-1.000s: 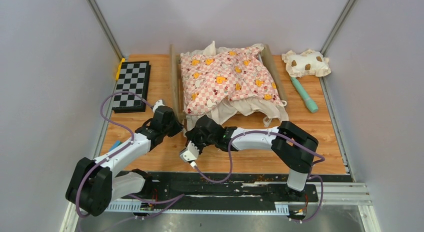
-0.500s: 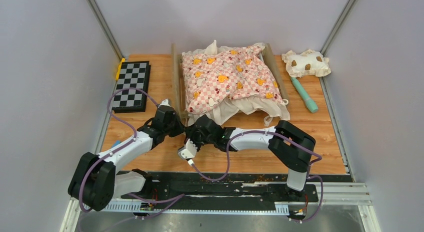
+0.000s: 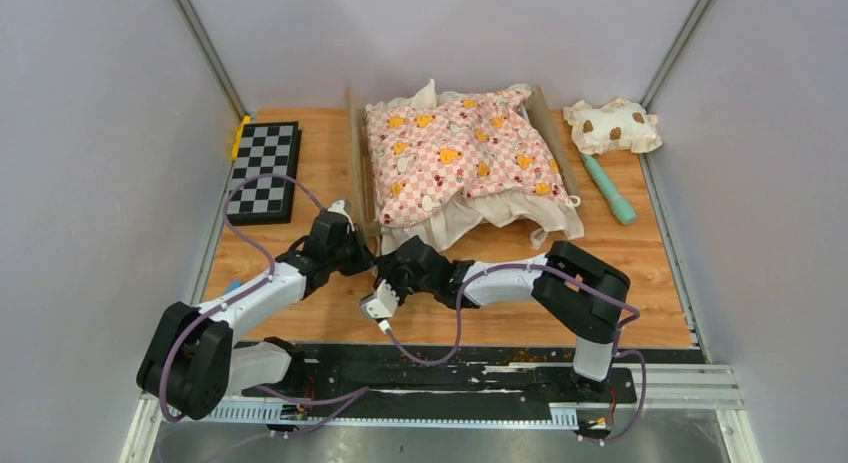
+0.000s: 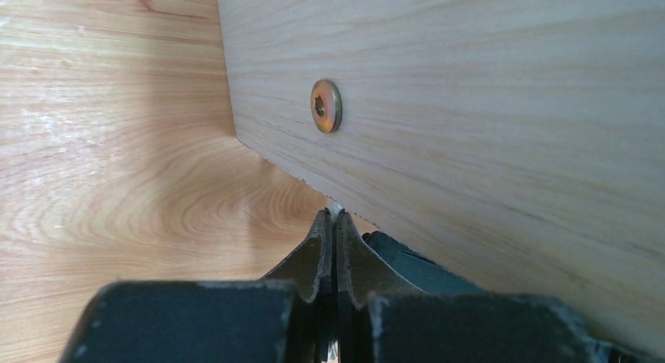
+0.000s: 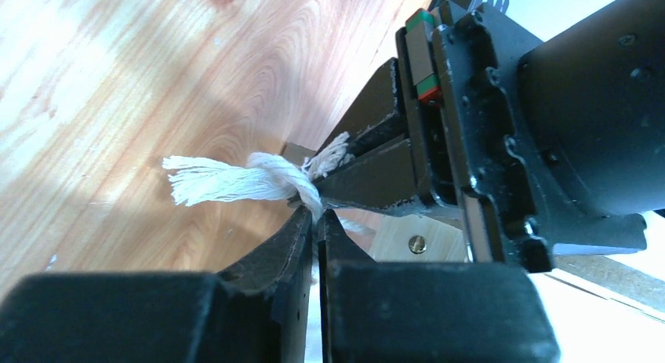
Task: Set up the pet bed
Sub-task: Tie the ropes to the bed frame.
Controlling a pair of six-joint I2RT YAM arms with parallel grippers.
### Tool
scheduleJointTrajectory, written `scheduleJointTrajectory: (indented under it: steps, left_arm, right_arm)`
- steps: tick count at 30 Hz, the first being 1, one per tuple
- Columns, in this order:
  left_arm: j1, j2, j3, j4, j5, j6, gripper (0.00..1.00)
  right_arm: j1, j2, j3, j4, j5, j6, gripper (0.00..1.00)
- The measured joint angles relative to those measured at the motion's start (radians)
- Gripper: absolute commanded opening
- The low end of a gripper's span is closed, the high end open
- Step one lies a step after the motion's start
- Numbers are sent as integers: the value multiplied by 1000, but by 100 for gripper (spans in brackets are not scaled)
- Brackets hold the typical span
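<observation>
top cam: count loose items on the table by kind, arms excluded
Bed frame: 1, pet bed
Soft pieces: 2, pink checkered cushion, spotted pillow
Game board: 1, checkerboard
Stick: 1, teal stick
Small unclear bits: 2, yellow bit, blue bit
Total: 7

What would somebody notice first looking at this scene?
The pink checkered cushion heaped on the bed at the far middle stands out most. Next, both arms meet at the bed's near-left corner, where the right gripper pinches a frayed white cord and the left gripper is shut beside the wooden frame.
</observation>
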Motion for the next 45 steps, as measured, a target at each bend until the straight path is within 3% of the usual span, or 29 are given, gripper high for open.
scheduleJointTrajectory:
  steps: [15,34,45]
  left_arm:
    - [-15,2,-72,99,107,19,0]
    - [-20,7,-120,188,131,-2,0]
    - [-17,7,-148,208,153,21,0]
  right_arm:
    - [7,-113,-103,82,-40,155,14]
    - [11,-102,-124,99,-33,249,20]
    - [12,-105,-149,117,28,388,27]
